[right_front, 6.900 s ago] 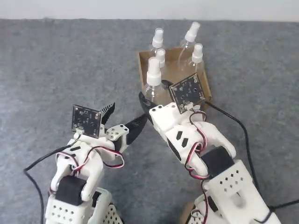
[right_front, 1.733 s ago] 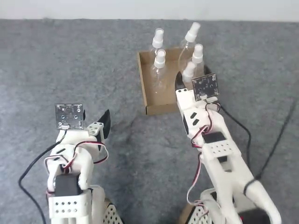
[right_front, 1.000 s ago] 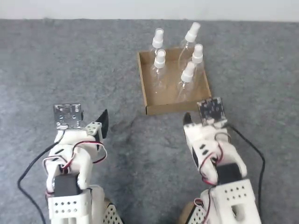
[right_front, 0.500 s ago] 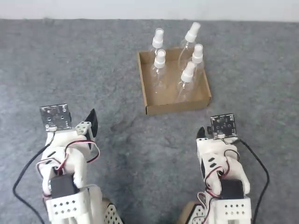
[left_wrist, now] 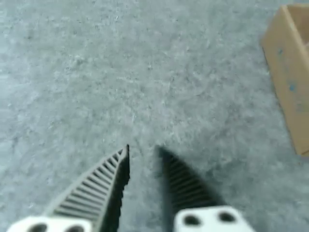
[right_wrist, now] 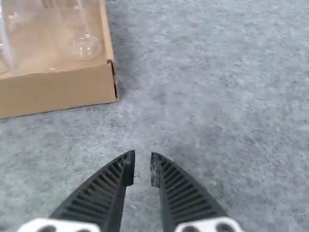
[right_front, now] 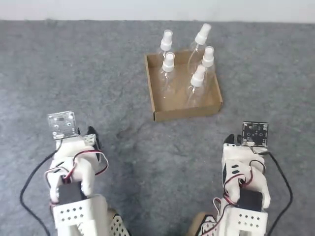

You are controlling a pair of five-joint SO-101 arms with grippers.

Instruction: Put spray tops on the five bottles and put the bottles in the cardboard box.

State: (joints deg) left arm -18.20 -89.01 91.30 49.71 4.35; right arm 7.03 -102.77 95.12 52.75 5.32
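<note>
Right gripper (right_wrist: 142,155): fingers all but pressed together, empty. Left gripper (left_wrist: 143,150): likewise. Ahead of both stands the cardboard box (right_front: 186,112) with clear bottles (right_front: 168,83), each with a white spray top (right_front: 198,74). The rear two stand inside the box.

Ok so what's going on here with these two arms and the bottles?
Nothing is being handled right now. All five bottles carry spray tops and appear to stand inside the cardboard box on the grey carpet. The left gripper and the right gripper both hang low over the carpet, short of the box, fingers nearly together and holding nothing. The job looks finished.
</note>
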